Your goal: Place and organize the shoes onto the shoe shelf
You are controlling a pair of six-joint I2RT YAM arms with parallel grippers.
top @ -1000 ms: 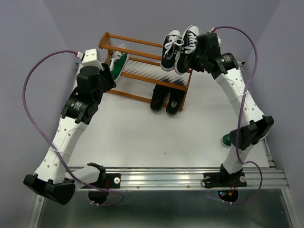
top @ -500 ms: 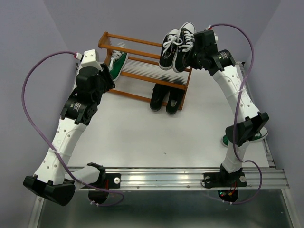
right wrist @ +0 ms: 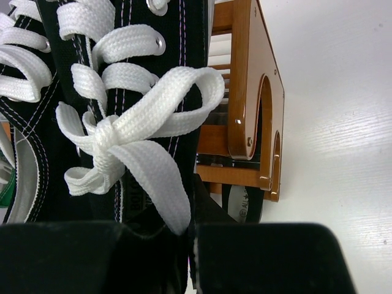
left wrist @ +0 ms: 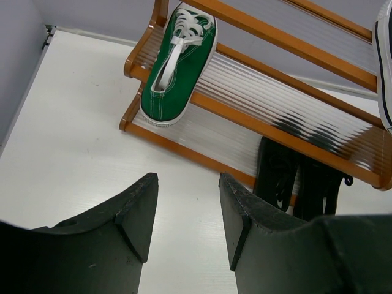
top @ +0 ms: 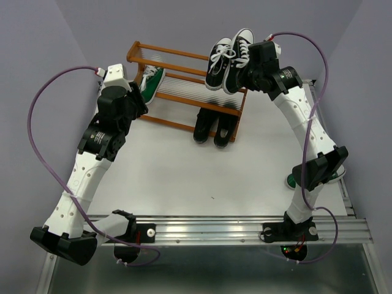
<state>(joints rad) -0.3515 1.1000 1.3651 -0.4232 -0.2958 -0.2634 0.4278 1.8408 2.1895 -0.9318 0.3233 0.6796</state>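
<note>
The shoe shelf (top: 184, 86) stands at the back of the table. A green sneaker (top: 152, 82) lies on its rods at the left end, and it also shows in the left wrist view (left wrist: 174, 67). Two black sneakers with white laces hang together over the top right end. My right gripper (top: 250, 72) is shut on both black sneakers (top: 239, 56), whose laces fill the right wrist view (right wrist: 128, 92). Two plain black shoes (top: 214, 127) stick out at the shelf's bottom right. My left gripper (left wrist: 187, 214) is open and empty, in front of the shelf's left end.
The second green sneaker (top: 294, 179) lies on the table at the right, mostly hidden behind my right arm's elbow. The shelf's right end panel (right wrist: 245, 92) is just beside my right gripper. Grey walls close in the table on the left, back and right.
My right gripper still holds both black sneakers over the shelf's top right end. My left arm has barely moved.
</note>
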